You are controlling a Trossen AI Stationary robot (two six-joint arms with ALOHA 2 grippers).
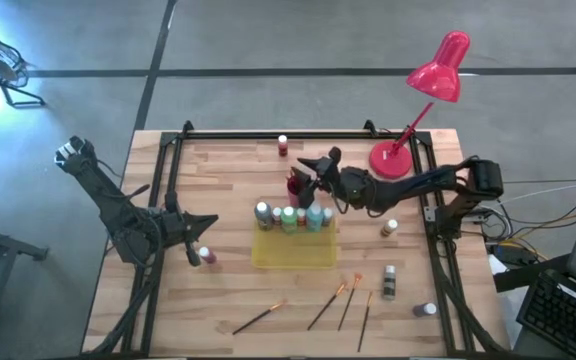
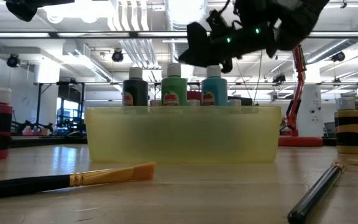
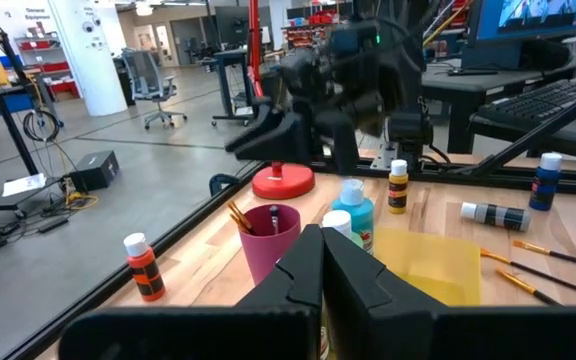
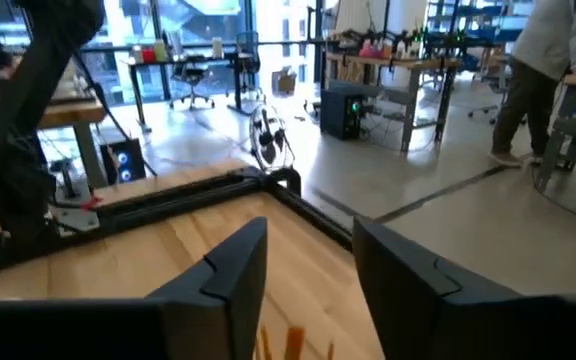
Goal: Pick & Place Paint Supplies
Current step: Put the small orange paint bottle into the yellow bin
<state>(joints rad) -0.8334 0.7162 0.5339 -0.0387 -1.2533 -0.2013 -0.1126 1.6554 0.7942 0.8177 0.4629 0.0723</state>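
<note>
Crowding tray (image 1: 293, 252): bottles (image 1: 288, 217), perhaps six

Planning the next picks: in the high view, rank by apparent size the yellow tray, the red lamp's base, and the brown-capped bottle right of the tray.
Largest to smallest:
1. yellow tray
2. red lamp's base
3. brown-capped bottle
All stand on the same tabletop under the overhead camera, so nearness hardly skews this.

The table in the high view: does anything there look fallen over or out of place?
Yes. One bottle with dark bands lies on its side right of the yellow tray, while the bottles in the tray stand upright. Four brushes lie scattered at different angles in front of the tray.
</note>
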